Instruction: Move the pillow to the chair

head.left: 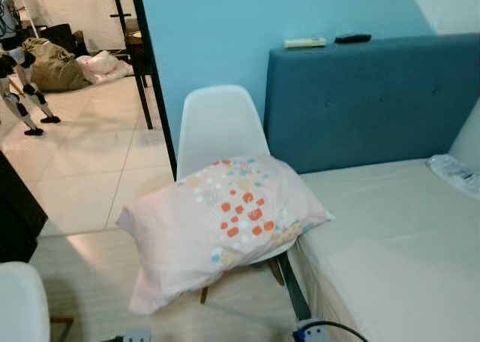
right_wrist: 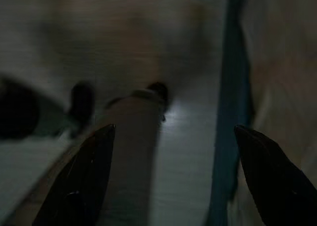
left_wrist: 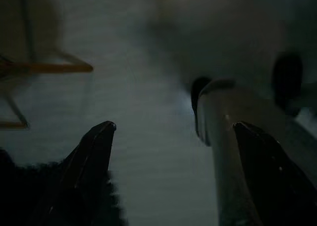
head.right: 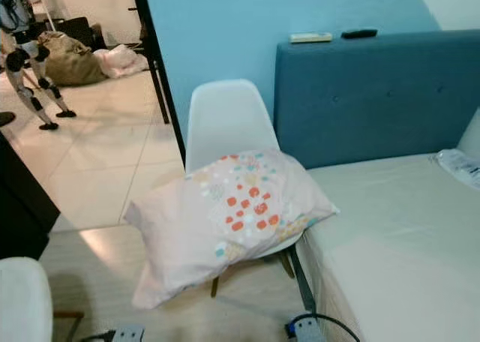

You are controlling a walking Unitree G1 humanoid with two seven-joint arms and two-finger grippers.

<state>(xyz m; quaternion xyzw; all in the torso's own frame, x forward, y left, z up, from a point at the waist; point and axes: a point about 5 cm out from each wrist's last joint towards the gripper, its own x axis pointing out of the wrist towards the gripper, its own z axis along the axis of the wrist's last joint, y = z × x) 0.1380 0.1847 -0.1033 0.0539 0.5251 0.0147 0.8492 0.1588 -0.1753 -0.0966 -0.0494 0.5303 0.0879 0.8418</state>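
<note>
Pillow [head.left: 225,222] lying on white chair [head.left: 217,121] beside bed [head.left: 390,237]; left gripper [left_wrist: 173,132] and right gripper [right_wrist: 173,132] spread wide, holding nothing

So the white chair [head.left: 217,124] has the pink pillow [head.left: 221,222] lying right across its seat, hanging over the front and left edges. Just beside it, the bed [head.left: 390,237] has a clear plastic packet [head.left: 455,173] on the bare mattress near the headboard.

Open tiled floor [head.left: 90,169] left of chair [head.left: 217,121]; bed [head.left: 390,237] tight on right.
</note>
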